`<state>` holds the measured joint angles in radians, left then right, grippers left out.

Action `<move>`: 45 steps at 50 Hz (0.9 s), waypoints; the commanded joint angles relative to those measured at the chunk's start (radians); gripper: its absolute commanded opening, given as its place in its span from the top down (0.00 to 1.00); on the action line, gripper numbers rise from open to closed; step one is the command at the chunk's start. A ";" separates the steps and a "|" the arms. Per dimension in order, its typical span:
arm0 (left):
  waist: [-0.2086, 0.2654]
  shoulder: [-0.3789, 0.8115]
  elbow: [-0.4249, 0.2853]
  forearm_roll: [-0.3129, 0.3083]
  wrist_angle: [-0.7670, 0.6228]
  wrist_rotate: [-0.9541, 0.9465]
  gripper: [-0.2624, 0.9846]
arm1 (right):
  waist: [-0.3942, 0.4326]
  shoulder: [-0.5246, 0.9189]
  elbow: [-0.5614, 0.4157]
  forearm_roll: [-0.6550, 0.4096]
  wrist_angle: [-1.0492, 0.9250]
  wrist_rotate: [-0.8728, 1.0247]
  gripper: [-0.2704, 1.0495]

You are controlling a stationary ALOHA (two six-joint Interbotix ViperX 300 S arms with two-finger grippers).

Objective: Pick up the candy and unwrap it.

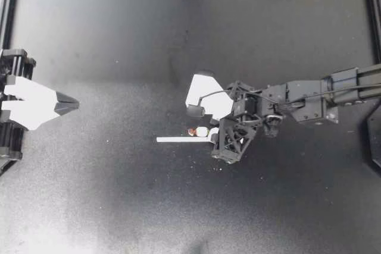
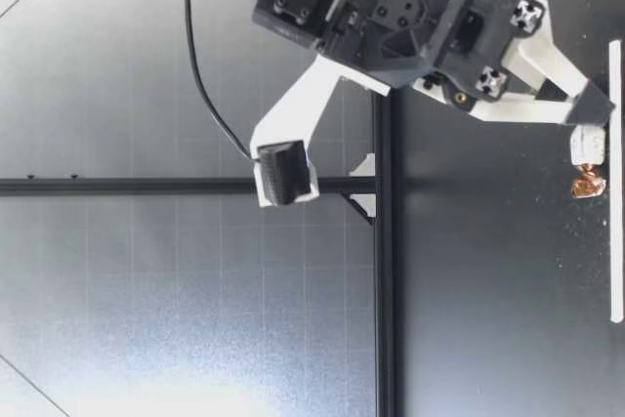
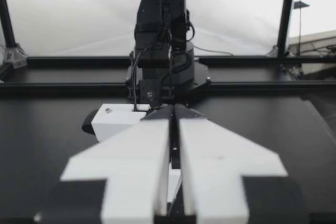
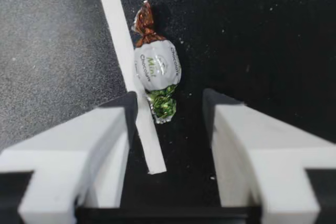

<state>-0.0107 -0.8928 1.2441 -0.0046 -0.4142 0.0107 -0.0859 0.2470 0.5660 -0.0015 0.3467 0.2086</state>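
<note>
1. Here, my right gripper (image 1: 203,124) sits low over the middle of the counter (image 1: 119,40), its two fingers spread wide apart and holding nothing.
2. In the right wrist view, the candy (image 4: 156,69) lies on the counter just ahead of those fingers (image 4: 94,145). Its green twisted end reaches into the gap between the fingertips, nearer one finger than the other, and neither finger touches it.
3. The candy has a white middle, with a brown twist on the end pointing away from the gripper.
4. A thin white strip (image 4: 128,72) lies flat on the counter, touching the candy along one side. Its near end runs in between the fingers, just beside the inner face of one.
5. In the low view, one finger of the right gripper has its tip down near the counter beside the candy (image 2: 589,158), while the other finger is also low over the surface.
6. Farther off, at the counter's edge on my left and well apart from the candy, my left gripper (image 1: 74,104) has its fingers pressed together with nothing between them.
7. Its wrist view looks across the counter to the right arm (image 3: 163,51) beyond.
</note>
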 commanded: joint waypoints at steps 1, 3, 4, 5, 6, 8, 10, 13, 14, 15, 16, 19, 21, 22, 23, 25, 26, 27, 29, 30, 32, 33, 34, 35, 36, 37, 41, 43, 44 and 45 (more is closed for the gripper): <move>-0.003 0.005 -0.011 -0.002 -0.002 -0.002 0.85 | -0.006 -0.003 -0.021 0.000 0.017 0.002 0.48; -0.003 0.005 -0.011 -0.002 -0.002 0.000 0.85 | -0.005 0.003 -0.025 0.000 0.031 0.000 0.52; -0.002 0.005 -0.011 -0.002 0.000 0.000 0.85 | -0.003 0.006 -0.028 0.000 0.038 0.000 0.54; -0.003 0.005 -0.011 -0.002 -0.002 0.000 0.85 | -0.003 0.008 -0.029 0.000 0.046 0.000 0.56; -0.003 0.005 -0.011 -0.002 -0.002 0.000 0.85 | -0.003 0.009 -0.031 0.000 0.055 0.000 0.59; -0.003 0.005 -0.011 0.000 0.000 0.002 0.85 | -0.003 0.011 -0.035 0.000 0.075 0.000 0.64; -0.003 0.005 -0.009 -0.002 0.000 0.005 0.85 | -0.003 0.012 -0.040 0.000 0.100 0.000 0.71; -0.002 0.005 -0.008 -0.002 0.000 0.006 0.85 | -0.002 0.009 -0.046 0.000 0.126 -0.002 0.78; -0.003 0.005 -0.006 -0.002 0.000 0.006 0.85 | -0.002 0.008 -0.049 0.000 0.133 -0.003 0.80; -0.002 0.005 -0.006 0.000 0.000 0.006 0.85 | -0.002 0.005 -0.051 0.000 0.141 -0.006 0.82; -0.002 0.005 -0.005 -0.002 0.000 0.006 0.85 | 0.000 0.002 -0.052 0.000 0.146 -0.006 0.83; -0.003 0.005 -0.003 -0.002 0.000 0.006 0.85 | 0.005 -0.009 -0.060 0.000 0.153 -0.011 0.87; -0.002 0.005 -0.003 -0.002 0.000 0.006 0.85 | 0.009 -0.017 -0.063 -0.002 0.152 -0.014 0.89; -0.002 0.006 -0.003 -0.002 0.000 0.006 0.85 | 0.011 -0.021 -0.066 -0.002 0.152 -0.015 0.90; -0.003 0.006 -0.003 -0.002 0.000 0.006 0.85 | 0.014 -0.028 -0.067 -0.003 0.152 -0.018 0.91; -0.003 0.006 0.000 -0.002 0.000 0.006 0.85 | 0.018 -0.037 -0.071 -0.003 0.150 -0.021 0.92; -0.003 0.006 0.002 -0.002 0.000 0.006 0.85 | 0.020 -0.046 -0.072 -0.002 0.149 -0.020 0.92; -0.002 0.008 0.002 -0.002 0.000 0.006 0.85 | 0.023 -0.052 -0.074 -0.002 0.147 -0.020 0.92; -0.003 0.012 0.003 -0.002 0.000 0.006 0.85 | 0.026 -0.064 -0.077 -0.002 0.147 -0.017 0.92; -0.003 0.014 0.002 -0.002 0.000 0.005 0.85 | 0.028 -0.072 -0.077 -0.002 0.147 -0.015 0.92; -0.003 0.023 0.002 0.000 0.000 0.003 0.85 | 0.032 -0.089 -0.078 -0.003 0.147 -0.015 0.92; -0.003 0.028 0.002 -0.002 0.000 0.003 0.85 | 0.034 -0.098 -0.078 -0.003 0.147 -0.015 0.92; -0.003 0.034 0.002 -0.002 0.000 0.005 0.85 | 0.038 -0.109 -0.080 -0.003 0.149 -0.015 0.92; -0.003 0.040 0.000 -0.002 0.002 0.005 0.85 | 0.040 -0.118 -0.080 -0.003 0.149 -0.015 0.92; -0.003 0.049 0.000 -0.002 0.000 0.005 0.85 | 0.041 -0.129 -0.081 -0.003 0.149 -0.014 0.92; -0.003 0.061 -0.003 -0.002 0.000 0.005 0.85 | 0.044 -0.138 -0.081 -0.003 0.147 -0.012 0.92; -0.002 0.101 -0.012 -0.002 0.000 0.005 0.83 | 0.052 -0.190 -0.084 -0.003 0.152 -0.008 0.92; -0.003 0.124 -0.018 -0.002 0.000 0.003 0.81 | 0.055 -0.215 -0.084 -0.003 0.152 -0.008 0.92; -0.002 0.135 -0.021 -0.002 -0.002 0.003 0.80 | 0.057 -0.225 -0.084 -0.002 0.152 -0.008 0.92; -0.003 0.146 -0.026 -0.002 -0.003 0.002 0.79 | 0.057 -0.236 -0.084 -0.003 0.152 -0.006 0.92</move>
<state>-0.0123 -0.7854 1.2533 -0.0046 -0.4096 0.0153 -0.0399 0.0905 0.5031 -0.0031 0.5001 0.2025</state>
